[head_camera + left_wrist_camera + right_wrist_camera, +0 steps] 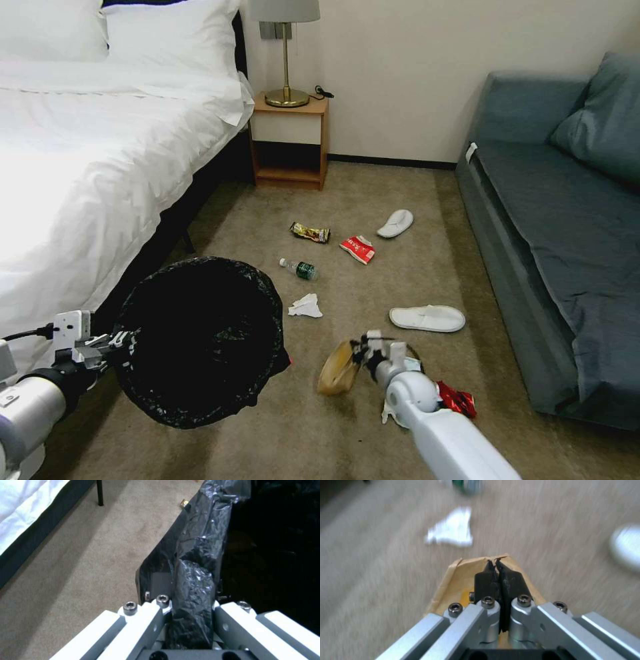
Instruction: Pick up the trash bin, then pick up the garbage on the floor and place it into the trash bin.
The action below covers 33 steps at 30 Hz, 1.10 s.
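The left gripper (123,343) holds the trash bin (200,340) off the floor (267,440) near the foot corner of the bed (100,167), its mouth tilted toward the camera. In the left wrist view the jaws are closed on the bin's rim, a fold of the black bag liner (195,585) pinched between them.

The right gripper (363,350) is out over the carpet beside the bin. Its jaws are clamped shut on the upper edge of the tan paper bag (339,370); in the right wrist view the black pads (486,580) meet on the bag's torn edge (460,580). The bag hangs from the jaws, close to the bin's rim but outside the mouth.

Remaining litter on the floor:
- a crumpled white tissue (305,307) just beyond the right gripper
- a small green-labelled bottle (300,269) past the tissue
- a gold wrapper (310,232) and a red packet (358,249) farther toward the nightstand (290,140)
- one white slipper (427,318) near the sofa (553,233), a second slipper (395,223) farther off
- a red wrapper (457,400) and a scrap of white paper (388,415) beside the right arm
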{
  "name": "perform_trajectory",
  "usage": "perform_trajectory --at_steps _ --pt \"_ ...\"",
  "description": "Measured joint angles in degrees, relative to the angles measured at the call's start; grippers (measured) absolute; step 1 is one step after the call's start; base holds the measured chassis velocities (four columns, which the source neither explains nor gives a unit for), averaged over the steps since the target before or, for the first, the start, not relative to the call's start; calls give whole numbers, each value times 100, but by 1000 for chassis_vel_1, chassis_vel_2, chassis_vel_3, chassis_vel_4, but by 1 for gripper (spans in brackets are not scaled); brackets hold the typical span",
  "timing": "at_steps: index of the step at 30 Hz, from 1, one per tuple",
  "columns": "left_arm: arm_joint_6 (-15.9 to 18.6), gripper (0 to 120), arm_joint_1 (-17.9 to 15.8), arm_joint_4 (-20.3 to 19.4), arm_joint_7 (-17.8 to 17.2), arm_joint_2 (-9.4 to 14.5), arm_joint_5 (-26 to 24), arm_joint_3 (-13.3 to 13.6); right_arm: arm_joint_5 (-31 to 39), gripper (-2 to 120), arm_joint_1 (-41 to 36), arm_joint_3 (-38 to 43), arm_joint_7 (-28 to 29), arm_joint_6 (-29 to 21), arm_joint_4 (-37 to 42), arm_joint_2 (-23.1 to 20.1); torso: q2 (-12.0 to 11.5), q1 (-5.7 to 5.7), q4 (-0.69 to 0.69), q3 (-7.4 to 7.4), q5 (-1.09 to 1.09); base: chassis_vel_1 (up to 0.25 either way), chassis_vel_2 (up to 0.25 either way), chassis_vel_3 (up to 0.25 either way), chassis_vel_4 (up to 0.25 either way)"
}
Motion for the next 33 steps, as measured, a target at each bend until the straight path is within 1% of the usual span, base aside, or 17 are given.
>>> perform_trajectory --at_steps 7,8,9,13,15,16,17,19,22,23,24,25,28,29,31,32,33 --pt "0 2 -122 0 -42 171 -107 1 31 0 -114 274 2 17 843 -183 0 0 1 0 0 0 0 0 0" --pt "0 2 -178 0 -45 222 -128 26 33 0 -157 363 13 17 1210 -268 0 0 0 0 1 0 0 0 0" --pt "0 2 -224 0 -76 266 -129 92 36 0 -193 439 63 3 1540 -356 0 0 1 0 2 0 0 0 0" --pt "1 2 -334 0 -183 369 -147 221 30 0 -204 600 170 0 1997 -541 0 0 1 0 -1 0 0 0 0" --pt "0 2 -539 -1 -419 509 -336 351 67 0 -153 813 196 -13 2399 -740 0 0 1 0 2 0 0 0 0" --pt "0 2 -539 -1 -419 509 -336 351 67 0 -153 813 196 -13 2399 -740 0 0 1 0 2 0 0 0 0" --pt "0 2 -606 -1 -529 570 -430 406 135 0 -114 883 196 -26 2558 -822 0 0 -1 0 0 0 0 0 0" --pt "0 2 -631 0 -602 626 -493 443 267 0 -37 930 186 -52 2760 -913 0 0 -2 0 0 0 0 0 0" --pt "0 2 -626 43 -700 818 -516 586 669 0 240 972 142 -110 3397 -1149 0 0 3 0 1 0 0 0 0" --pt "0 2 -626 43 -700 818 -516 586 669 0 240 972 142 -110 3397 -1149 0 0 3 0 1 0 0 0 0" --pt "0 2 -685 95 -728 906 -522 702 752 0 307 990 122 -115 3568 -1204 0 -1 4 0 0 0 0 0 0" --pt "0 2 -685 95 -728 906 -522 702 752 0 307 990 122 -115 3568 -1204 0 -1 4 0 0 0 0 0 0" --pt "-1 2 -1025 224 -972 1157 -648 1240 1026 0 549 1020 -67 -116 4047 -1359 0 -1 0 0 0 0 0 0 0" --pt "-1 2 -1025 224 -972 1157 -648 1240 1026 0 549 1020 -67 -116 4047 -1359 0 -1 0 0 0 0 0 0 0" --pt "-1 2 -1187 240 -1122 1222 -776 1464 1227 0 680 992 -105 -113 4208 -1382 0 0 -1 0 0 0 0 0 0" --pt "-1 2 -1187 240 -1122 1222 -776 1464 1227 0 680 992 -105 -113 4208 -1382 0 0 -1 0 0 0 0 0 0" --pt "-3 2 -1325 244 -1317 1270 -929 1666 1409 0 796 953 -124 -110 4329 -1387 0 0 0 0 0 0 0 0 0"
